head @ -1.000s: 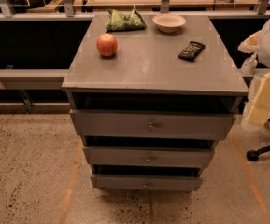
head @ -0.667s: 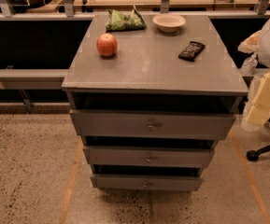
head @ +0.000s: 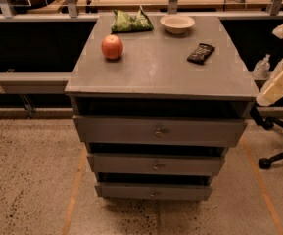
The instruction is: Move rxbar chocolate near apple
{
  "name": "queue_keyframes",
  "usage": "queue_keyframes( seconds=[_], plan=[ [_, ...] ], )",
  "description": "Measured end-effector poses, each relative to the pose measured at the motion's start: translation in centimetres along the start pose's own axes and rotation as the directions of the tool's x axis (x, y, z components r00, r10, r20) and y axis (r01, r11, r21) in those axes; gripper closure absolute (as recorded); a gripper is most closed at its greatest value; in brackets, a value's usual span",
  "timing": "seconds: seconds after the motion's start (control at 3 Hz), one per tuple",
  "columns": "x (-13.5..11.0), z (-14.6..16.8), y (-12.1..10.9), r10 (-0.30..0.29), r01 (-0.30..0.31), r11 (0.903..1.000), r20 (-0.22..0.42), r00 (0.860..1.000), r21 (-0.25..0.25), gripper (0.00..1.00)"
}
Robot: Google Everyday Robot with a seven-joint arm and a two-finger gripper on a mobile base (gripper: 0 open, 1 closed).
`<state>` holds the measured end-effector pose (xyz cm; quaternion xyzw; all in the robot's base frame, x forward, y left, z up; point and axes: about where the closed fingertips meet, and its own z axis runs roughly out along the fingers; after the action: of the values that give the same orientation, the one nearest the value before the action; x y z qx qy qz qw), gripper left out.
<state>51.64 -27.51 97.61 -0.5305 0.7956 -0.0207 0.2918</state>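
Note:
The rxbar chocolate (head: 200, 53), a small flat black wrapper, lies on the right side of the grey cabinet top (head: 155, 72). The apple (head: 112, 47), round and red-orange, stands on the left side of the same top, well apart from the bar. My gripper is partly in view. Only a cream-white part of it shows at the right edge, beside the cabinet and higher than its top.
A green chip bag (head: 131, 21) and a shallow cream-white bowl (head: 177, 23) sit at the back of the top. The cabinet has three slightly open drawers (head: 158, 130). An office chair base (head: 273, 155) stands on the floor at the right.

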Motion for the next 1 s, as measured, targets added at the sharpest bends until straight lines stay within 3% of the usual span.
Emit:
queue_keyframes(
  seconds=[0.33, 0.67, 1.0],
  plan=[
    [2.1, 1.6, -5.6, 0.045, -0.050, 0.9954, 0.070, 0.997, 0.081, 0.00],
    [2.2, 2.2, -6.4, 0.049, -0.056, 0.9947, 0.079, 0.996, 0.086, 0.00],
    [1.1, 3.4, -6.8, 0.101, -0.112, 0.9889, 0.112, 0.989, 0.097, 0.00]
  ],
)
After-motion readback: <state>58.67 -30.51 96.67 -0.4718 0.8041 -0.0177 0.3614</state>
